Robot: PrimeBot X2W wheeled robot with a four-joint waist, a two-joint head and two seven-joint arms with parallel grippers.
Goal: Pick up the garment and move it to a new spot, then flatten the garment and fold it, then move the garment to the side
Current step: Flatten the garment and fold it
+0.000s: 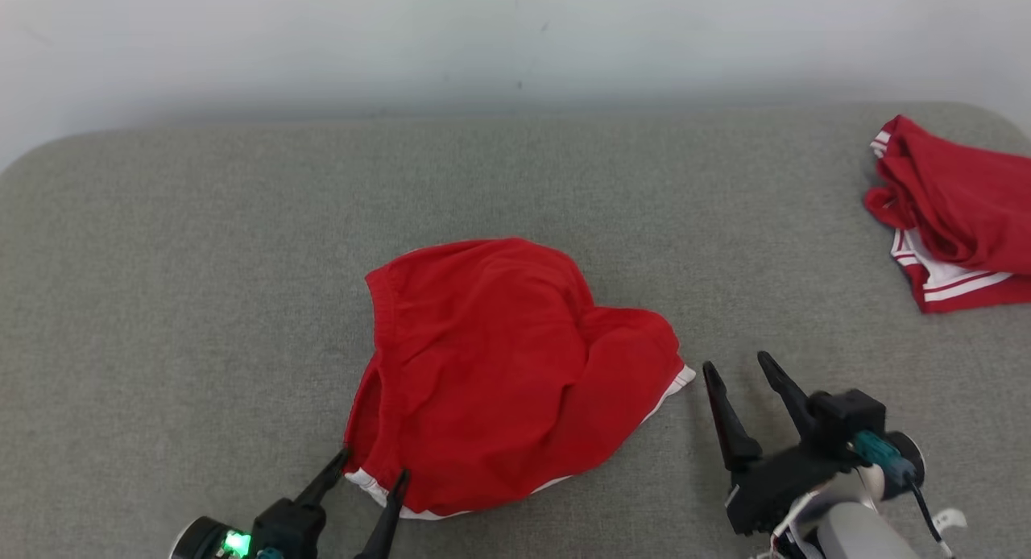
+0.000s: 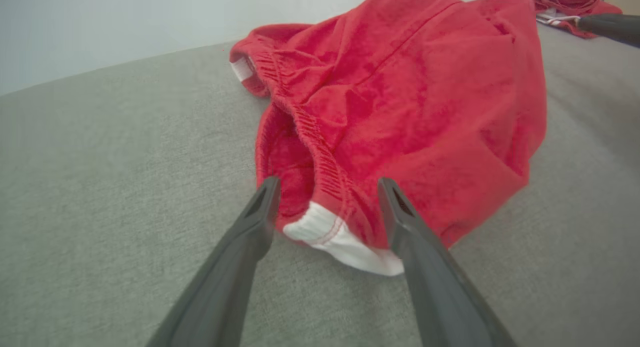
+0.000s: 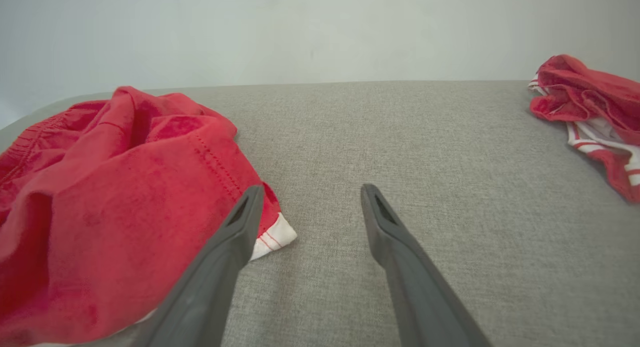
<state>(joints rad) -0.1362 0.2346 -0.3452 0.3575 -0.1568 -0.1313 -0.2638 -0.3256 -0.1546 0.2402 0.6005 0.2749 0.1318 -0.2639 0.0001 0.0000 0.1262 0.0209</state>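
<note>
1. The counter (image 1: 201, 261) is covered in a grey woven fabric, and its two far corners are rounded.
2. A plain pale wall (image 1: 483, 35) rises directly behind the counter's far edge, with a soft shadow where the two meet.
3. The red garment (image 1: 499, 366) lies in a rumpled, domed heap around the middle of the counter, nearer the near edge than the far one. Its elastic waistband faces the left edge, and white trim shows along its near hem.
4. The left gripper (image 1: 374, 464) sits at the near edge by the garment's near-left corner. Its jaws are spread wide and straddle the white-trimmed hem without pinching it. In the left wrist view (image 2: 327, 180) the trim lies between the two fingers; whether they touch it I cannot tell.
5. The right gripper (image 1: 736, 361) is just beside the garment's right tip, over bare fabric. Its jaws are spread and hold nothing.
6. A second red garment (image 1: 958, 213) with white stripes lies bunched at the right edge near the far right corner, well apart from the first.
</note>
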